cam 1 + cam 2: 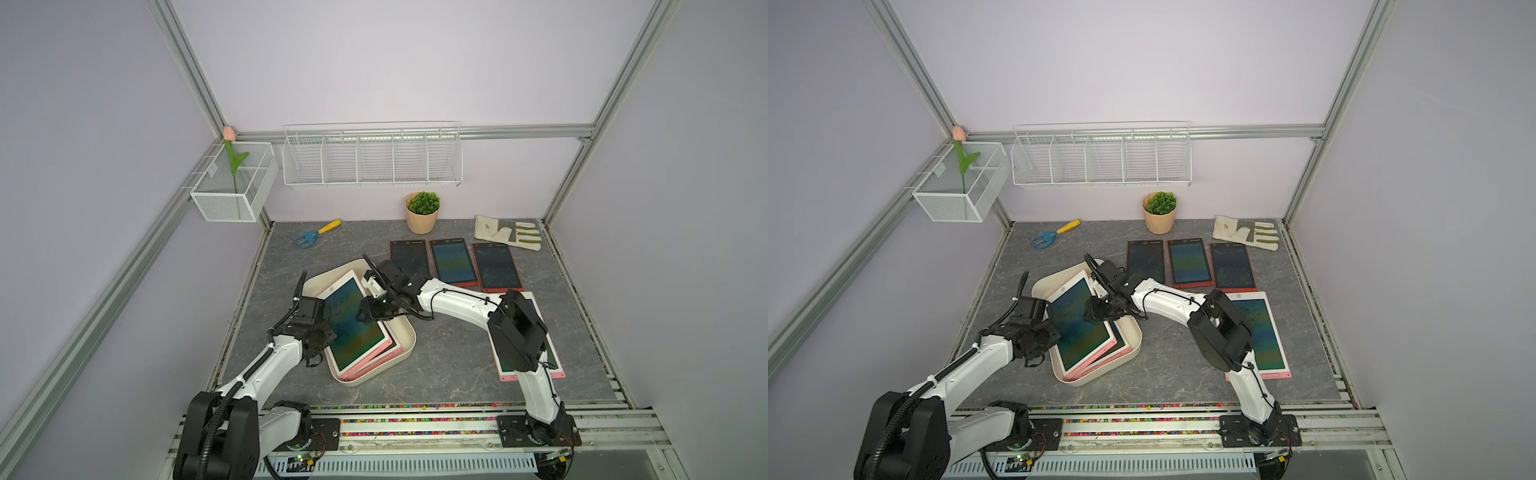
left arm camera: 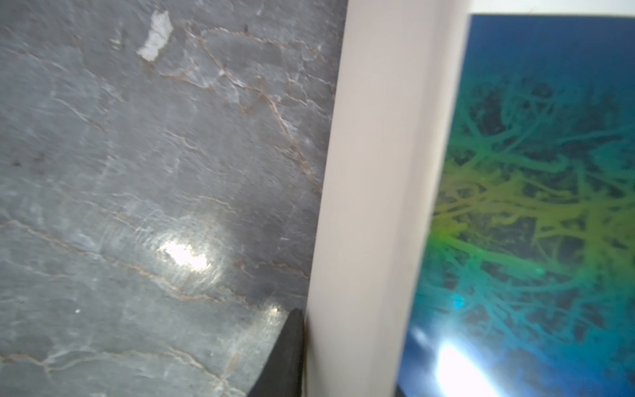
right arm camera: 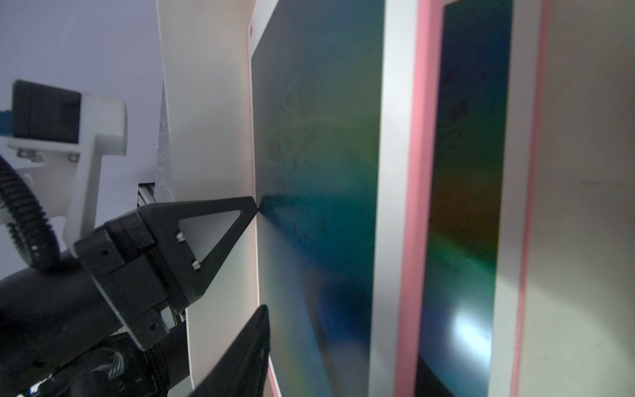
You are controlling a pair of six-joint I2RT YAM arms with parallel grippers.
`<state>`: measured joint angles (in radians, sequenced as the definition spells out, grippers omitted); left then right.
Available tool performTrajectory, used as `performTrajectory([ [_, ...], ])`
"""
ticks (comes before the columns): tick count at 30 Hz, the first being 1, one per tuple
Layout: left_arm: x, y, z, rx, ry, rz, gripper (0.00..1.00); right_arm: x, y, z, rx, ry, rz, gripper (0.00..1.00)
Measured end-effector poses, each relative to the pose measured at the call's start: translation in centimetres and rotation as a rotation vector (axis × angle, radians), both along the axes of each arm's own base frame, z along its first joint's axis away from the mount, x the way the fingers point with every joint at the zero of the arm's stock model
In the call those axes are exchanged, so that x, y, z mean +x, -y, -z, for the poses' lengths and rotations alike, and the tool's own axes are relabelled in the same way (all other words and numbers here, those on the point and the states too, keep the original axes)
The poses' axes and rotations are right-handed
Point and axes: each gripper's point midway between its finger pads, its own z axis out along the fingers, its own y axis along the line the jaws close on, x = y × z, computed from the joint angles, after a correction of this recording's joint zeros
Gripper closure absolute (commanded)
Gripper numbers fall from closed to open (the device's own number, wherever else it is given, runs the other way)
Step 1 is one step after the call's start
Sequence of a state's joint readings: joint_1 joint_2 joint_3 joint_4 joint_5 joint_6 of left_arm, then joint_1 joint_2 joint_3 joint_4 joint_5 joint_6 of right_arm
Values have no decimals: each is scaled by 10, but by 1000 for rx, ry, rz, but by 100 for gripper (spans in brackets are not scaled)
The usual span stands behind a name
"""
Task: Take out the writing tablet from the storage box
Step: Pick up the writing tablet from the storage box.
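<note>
The top writing tablet [image 1: 353, 322] lies lengthwise in the storage box [image 1: 405, 332], tilted. The left gripper [image 1: 322, 332] pinches the box rim beside its near long edge; the right gripper [image 1: 368, 313], part open, straddles the opposite edge.

Tablet [image 2: 536, 206] – box rim [image 2: 371, 206] – tabletop [image 2: 154, 172]

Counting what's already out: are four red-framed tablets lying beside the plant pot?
No, only three red-framed tablets lie in a row near the plant pot.
</note>
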<state>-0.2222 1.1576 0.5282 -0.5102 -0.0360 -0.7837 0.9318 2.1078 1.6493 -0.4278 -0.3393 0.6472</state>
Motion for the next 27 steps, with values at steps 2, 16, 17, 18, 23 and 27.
performTrajectory([
  [2,0,0,0,0,0,0,77,-5,-2,0,0,-6,-12,53],
  [16,1,-1,-1,3,7,-1,77,-14,-8,-8,57,-58,-55,67],
  [17,1,-1,-2,6,9,0,77,-14,-9,-9,66,-61,-57,68],
  [18,1,-1,-2,8,11,0,77,-14,-10,-10,74,-62,-61,69],
  [23,2,-3,-9,13,39,2,73,-13,-10,-12,88,-71,-64,78],
  [27,4,-3,-20,11,84,7,67,-11,-9,-12,90,-73,-59,86],
])
